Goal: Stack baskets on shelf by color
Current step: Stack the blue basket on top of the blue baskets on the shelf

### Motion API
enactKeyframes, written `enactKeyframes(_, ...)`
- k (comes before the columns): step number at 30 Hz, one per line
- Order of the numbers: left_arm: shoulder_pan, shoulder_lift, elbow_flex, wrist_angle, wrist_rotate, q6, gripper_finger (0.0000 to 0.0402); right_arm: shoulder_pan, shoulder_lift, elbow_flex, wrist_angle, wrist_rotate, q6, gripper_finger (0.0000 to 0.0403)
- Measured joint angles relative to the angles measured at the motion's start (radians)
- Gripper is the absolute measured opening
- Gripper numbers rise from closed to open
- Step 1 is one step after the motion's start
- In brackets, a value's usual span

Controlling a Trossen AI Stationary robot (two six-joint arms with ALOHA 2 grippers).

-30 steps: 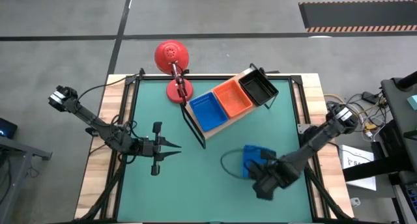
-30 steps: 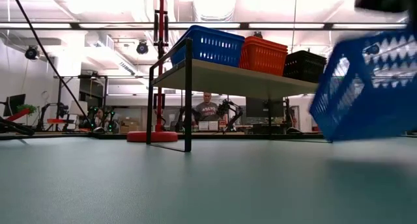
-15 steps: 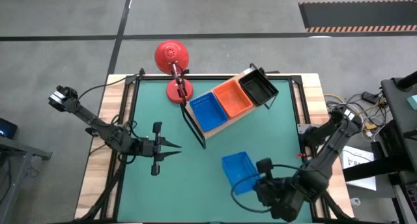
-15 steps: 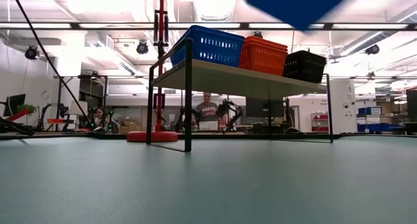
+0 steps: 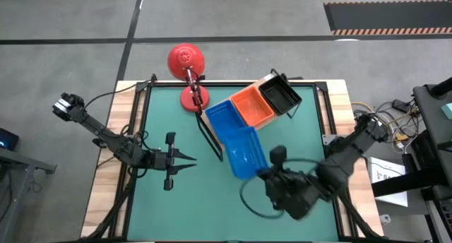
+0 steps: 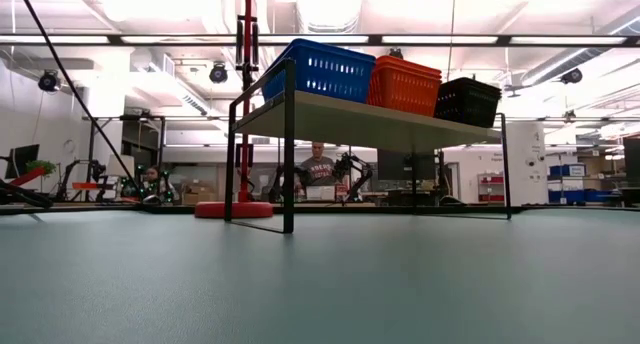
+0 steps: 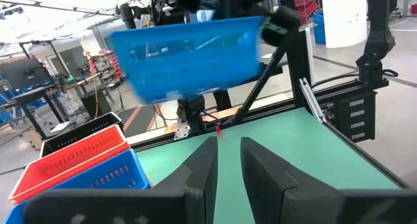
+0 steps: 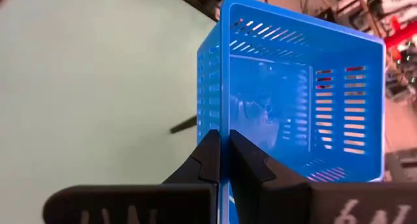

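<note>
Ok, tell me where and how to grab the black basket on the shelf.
Take the black basket by its outer rim wall, coming from above on the side facing away from the orange basket. It sits open side up at the end of the shelf, so that thin wall is free to pinch, as the right gripper does on the blue basket. The orange basket crowds the other side.

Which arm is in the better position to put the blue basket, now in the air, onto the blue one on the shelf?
The right. Its gripper already pinches the rim of the carried blue basket, which hangs beside the blue stack on the shelf. The left gripper waits empty, farther away.
</note>
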Motion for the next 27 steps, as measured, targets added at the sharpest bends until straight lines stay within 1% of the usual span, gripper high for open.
enactKeyframes(10, 0.0, 0.0, 0.0, 0.0, 0.0, 0.0, 0.0051, -0.251, 0.001, 0.056, 0.003, -0.231, -0.217, 0.0009)
enactKeyframes(16, 0.0, 0.0, 0.0, 0.0, 0.0, 0.008, 0.0051, -0.391, 0.001, 0.075, 0.014, -0.368, -0.316, 0.0009)
enactKeyframes(23, 0.0, 0.001, 0.0, 0.0, 0.0, 0.022, 0.0051, -0.511, 0.001, 0.07, 0.014, -0.467, -0.434, 0.0009)
enactKeyframes(27, 0.0, 0.001, 0.0, 0.0, 0.0, 0.022, 0.0051, -0.556, 0.001, 0.07, 0.014, -0.483, -0.464, 0.0009)
